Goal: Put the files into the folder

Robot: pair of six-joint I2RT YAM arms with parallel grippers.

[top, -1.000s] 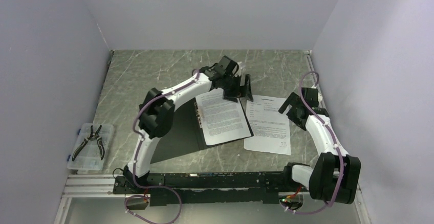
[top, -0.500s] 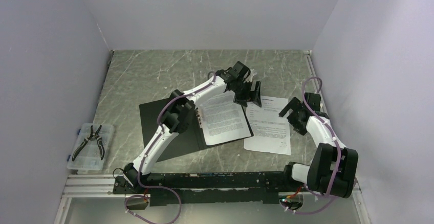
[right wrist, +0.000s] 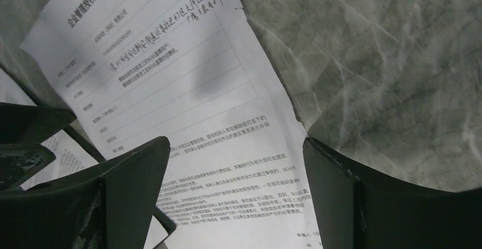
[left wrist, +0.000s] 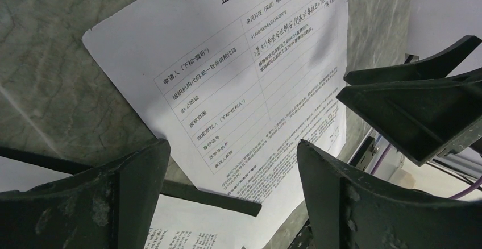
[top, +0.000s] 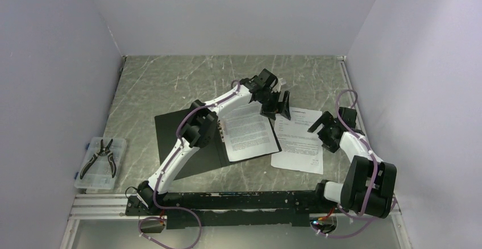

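The folder (top: 176, 132) lies open on the table, black inside up. One of the files, a printed sheet (top: 247, 134), rests on its right half. A second sheet (top: 298, 144) lies on the marble just right of the folder, slightly overlapping its edge. My left gripper (top: 277, 108) hovers open over the far ends of both sheets. In the left wrist view the loose sheet (left wrist: 244, 90) and the folder's edge (left wrist: 210, 198) show between my open left gripper (left wrist: 233, 146). My right gripper (top: 321, 128) is open over the loose sheet's right edge (right wrist: 187, 90), nothing between its jaws (right wrist: 236, 144).
A clear plastic box (top: 101, 162) holding pliers sits at the table's near left. White walls close in the left, back and right sides. An aluminium rail (top: 96, 206) runs along the near edge by the arm bases.
The left arm has shifted slightly rightward, lowering its gripper near the gap between the sheets. The right gripper has drifted slightly left and nearer, over the loose sheet's edge.
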